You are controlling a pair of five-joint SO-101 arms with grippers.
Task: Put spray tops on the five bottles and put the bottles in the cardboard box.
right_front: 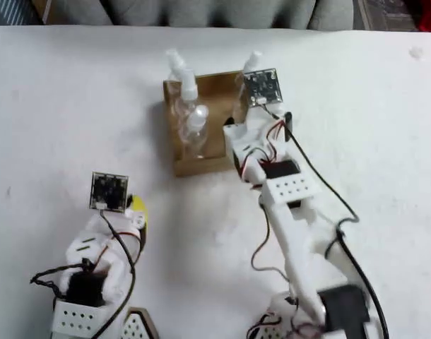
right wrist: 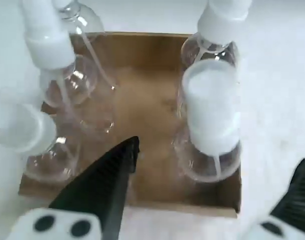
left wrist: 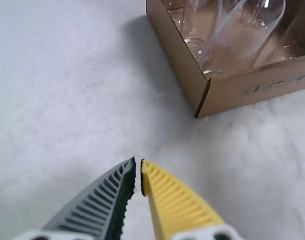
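The cardboard box (right_front: 201,164) stands at the table's middle, and several clear bottles with white spray tops (right_front: 189,88) stand upright inside it. My right gripper (right wrist: 217,172) hangs open over the box's right side. Its black fingers (right wrist: 110,175) straddle one capped bottle (right wrist: 211,117) without touching it. Other capped bottles (right wrist: 46,42) stand along the opposite wall. My left gripper (left wrist: 138,172) is shut on nothing, low over the bare table in front of the box corner (left wrist: 202,102). Its grey and yellow tips meet.
White cloth covers the table (right_front: 67,99), with open room to the left and right of the box. The right arm (right_front: 286,191) stretches from the near edge up to the box. The left arm (right_front: 95,261) sits at the near left.
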